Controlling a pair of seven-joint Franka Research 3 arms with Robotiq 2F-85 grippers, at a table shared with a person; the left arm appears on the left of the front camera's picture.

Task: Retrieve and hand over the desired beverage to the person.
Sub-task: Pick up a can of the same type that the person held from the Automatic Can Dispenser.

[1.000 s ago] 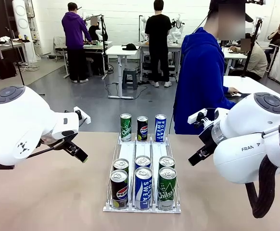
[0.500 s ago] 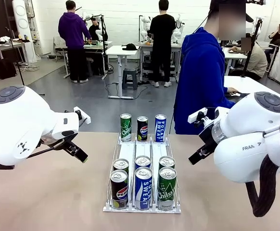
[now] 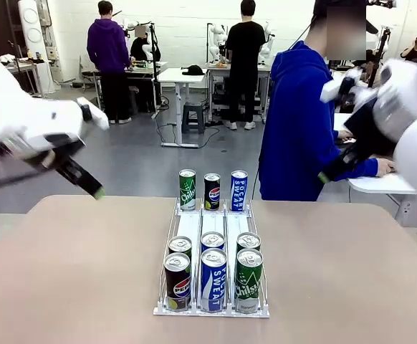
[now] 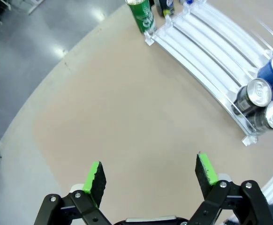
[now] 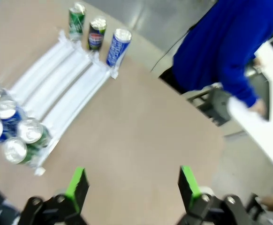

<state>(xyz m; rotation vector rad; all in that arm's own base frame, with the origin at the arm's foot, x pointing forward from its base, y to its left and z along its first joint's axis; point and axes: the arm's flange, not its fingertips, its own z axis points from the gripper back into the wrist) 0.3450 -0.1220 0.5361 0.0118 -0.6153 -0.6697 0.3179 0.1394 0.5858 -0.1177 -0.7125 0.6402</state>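
Several beverage cans stand in a white three-lane rack [image 3: 194,223] at the table's middle. At its far end are a green can [image 3: 187,189], a Pepsi can [image 3: 212,190] and a blue Pocari Sweat can [image 3: 238,190]. Two more rows stand at the near end [image 3: 213,278]. The person [image 3: 300,122] in a royal-blue hoodie stands beyond the far right edge, turned sideways. My left gripper [image 3: 87,183] hangs high at the left, open [image 4: 149,176] over bare tabletop. My right gripper [image 3: 334,170] is raised at the right, open [image 5: 132,183], empty. Which beverage is wanted I cannot tell.
The tan tabletop [image 3: 72,272] lies bare on both sides of the rack. A white table [image 3: 384,183] stands beside the person, whose hand rests on it. Other people [image 3: 108,57] work at benches far behind.
Both arms have swung up and outward from their low places beside the rack. Both grippers stayed open. The cans have not moved.
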